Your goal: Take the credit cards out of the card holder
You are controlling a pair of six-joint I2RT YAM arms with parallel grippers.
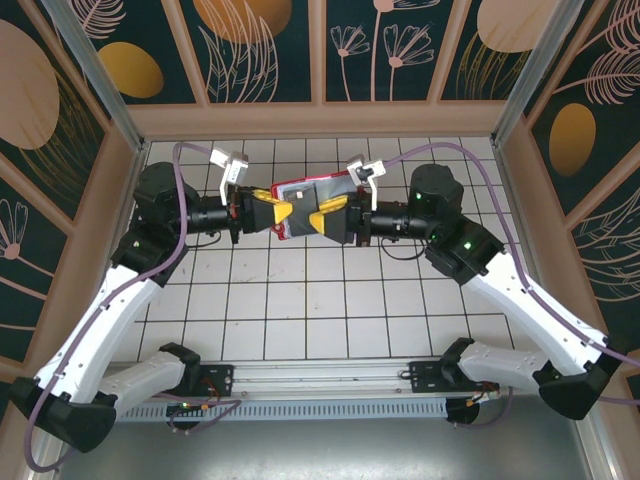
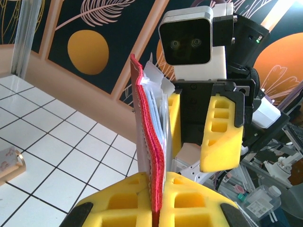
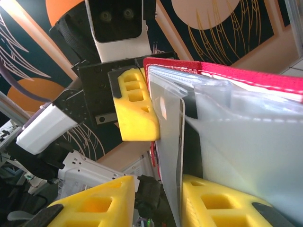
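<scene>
Red fabric folding card holder [image 2: 150, 156] hangs in mid-air, our left gripper [image 2: 156, 208] clenched on its edge. Our right gripper [image 3: 158, 194] straddles a pale thin card [image 3: 169, 137], jaws not yet pinching. We judge the card light, stiff and slick: pinch its exposed end.

bench [image 1: 300, 300]: white square tiles, dark grout lines | lying on it: copper-coloured block [image 2: 8, 164], flat on a tile, cut off by the left wrist view's left edge | near edge: metal rail [image 1: 320, 376]
</scene>
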